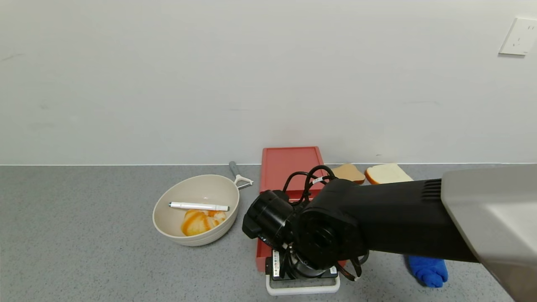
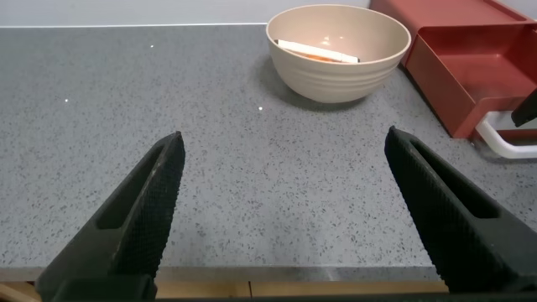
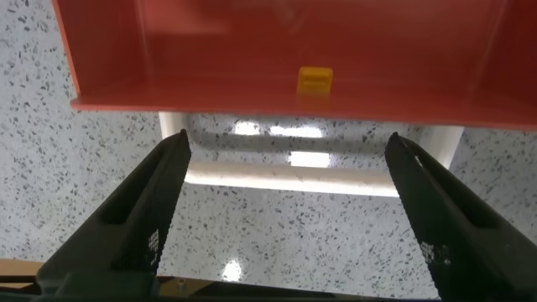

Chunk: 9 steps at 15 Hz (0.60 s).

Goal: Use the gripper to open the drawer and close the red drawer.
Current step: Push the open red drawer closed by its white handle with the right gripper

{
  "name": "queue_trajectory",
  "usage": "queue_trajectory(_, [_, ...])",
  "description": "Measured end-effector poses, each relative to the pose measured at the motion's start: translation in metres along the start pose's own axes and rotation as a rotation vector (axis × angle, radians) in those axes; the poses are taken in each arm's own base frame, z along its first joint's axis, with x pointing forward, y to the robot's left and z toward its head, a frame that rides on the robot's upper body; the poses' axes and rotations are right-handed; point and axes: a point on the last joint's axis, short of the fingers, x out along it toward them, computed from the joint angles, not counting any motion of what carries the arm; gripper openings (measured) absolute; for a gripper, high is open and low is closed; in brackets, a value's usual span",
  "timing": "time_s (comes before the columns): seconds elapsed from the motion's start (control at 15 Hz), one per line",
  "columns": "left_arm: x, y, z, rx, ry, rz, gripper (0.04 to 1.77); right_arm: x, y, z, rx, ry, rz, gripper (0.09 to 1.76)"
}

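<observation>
The salmon-red drawer (image 1: 289, 167) lies in the middle of the grey counter with its tray pulled out toward me. Its white loop handle (image 1: 302, 290) sits at the front. My right gripper (image 3: 287, 140) hangs open just above the handle (image 3: 294, 179), jaws spread about as wide as the handle and holding nothing. The open tray (image 3: 294, 50) holds a small yellow piece (image 3: 315, 80). In the head view the black wrist (image 1: 319, 235) hides the fingers. My left gripper (image 2: 284, 137) is open and empty over bare counter near the front edge, to the left of the drawer (image 2: 470, 63).
A beige bowl (image 1: 196, 214) with a white pen and an orange-white object stands left of the drawer. A peeler (image 1: 240, 176) lies behind it. Two bread slices (image 1: 386, 173) lie at the back right. A blue cloth (image 1: 428, 270) lies under the right arm. The wall is close behind.
</observation>
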Motion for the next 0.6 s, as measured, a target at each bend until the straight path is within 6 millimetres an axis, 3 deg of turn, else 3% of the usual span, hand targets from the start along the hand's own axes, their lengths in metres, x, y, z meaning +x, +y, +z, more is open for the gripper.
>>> queue_trajectory(0.6, [0.0,0.0,0.0,0.001,0.0,0.0,1.72,0.008,-0.001,0.019,0.006,-0.069,-0.015,1.71])
